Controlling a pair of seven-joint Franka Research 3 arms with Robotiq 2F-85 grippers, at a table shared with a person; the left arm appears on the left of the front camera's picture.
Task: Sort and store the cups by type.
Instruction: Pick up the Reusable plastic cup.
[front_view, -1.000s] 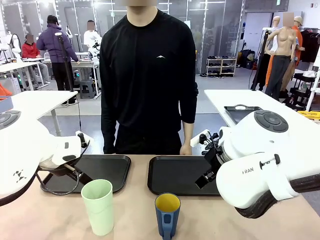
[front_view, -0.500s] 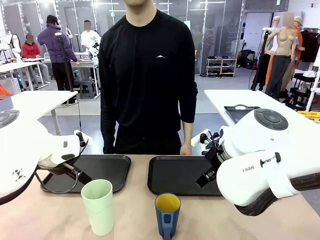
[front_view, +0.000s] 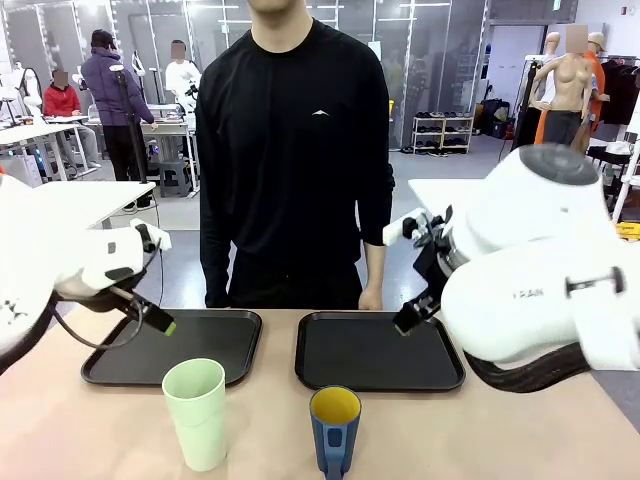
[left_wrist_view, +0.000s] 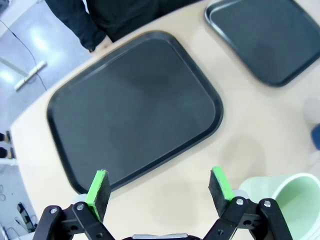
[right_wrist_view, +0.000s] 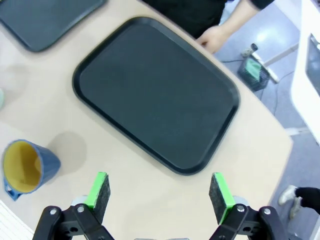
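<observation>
Left tool (left_wrist_view: 160, 187) wide, empty: centre over mint tumbler (left_wrist_view: 295, 205), lower right. Right tool (right_wrist_view: 160, 192) wide, empty: take blue mug (right_wrist_view: 25, 167), lower left.

A big open-plan research lab: behind the person in black (front_view: 293, 150) at the beige table (front_view: 100, 430), white worktables (front_view: 70, 205) stand on polished grey floor (front_view: 175, 212), other people (front_view: 112, 85) work at benches, and glass partitions (front_view: 425, 50) line the back
</observation>
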